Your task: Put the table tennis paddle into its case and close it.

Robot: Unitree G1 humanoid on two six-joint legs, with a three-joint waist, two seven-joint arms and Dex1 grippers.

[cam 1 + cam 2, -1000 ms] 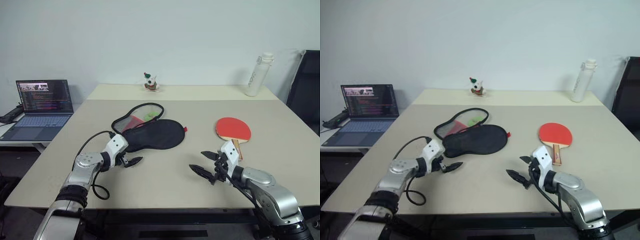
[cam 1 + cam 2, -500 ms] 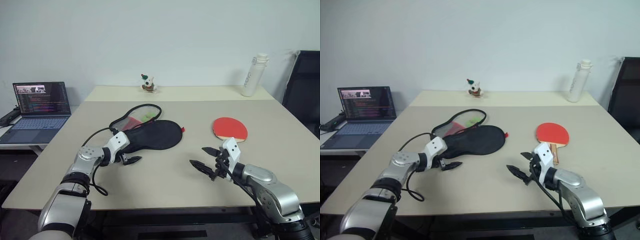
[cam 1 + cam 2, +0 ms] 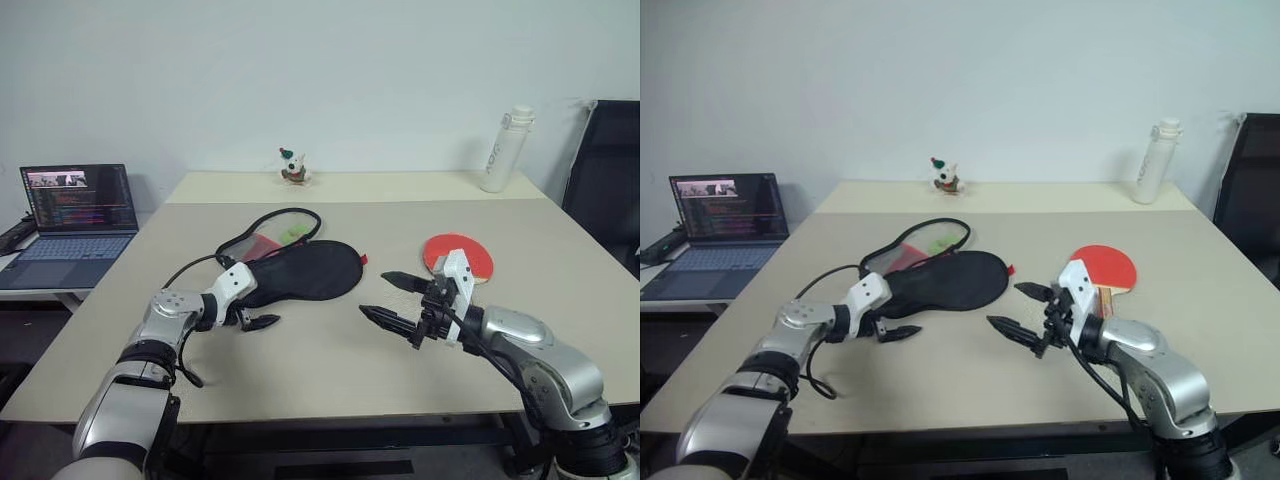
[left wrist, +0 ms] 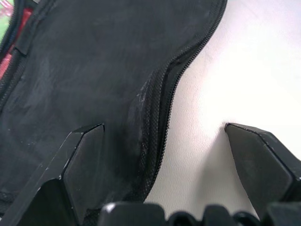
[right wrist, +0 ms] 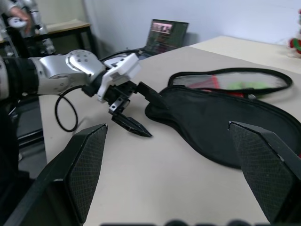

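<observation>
Lifting off the counter (image 3: 330, 370), the right gripper (image 3: 392, 298) has risen, jaws spread and empty, beside the table tennis paddle (image 3: 458, 253) near the right edge. The left gripper (image 3: 252, 316), spread, straddles the unzipped case (image 3: 300, 272) mid-counter; no grasp yet.

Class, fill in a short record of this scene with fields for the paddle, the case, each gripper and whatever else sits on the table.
paddle: paddle lies flat on the table, red face up, behind the right gripper
case: case lies unzipped, black face up, left of the paddle
left gripper: left gripper open, at the case's near edge, one finger over the fabric
right gripper: right gripper open, above the table, holding nothing
other items: bottle and small toy at the far edge
off table: laptop on a side desk
</observation>
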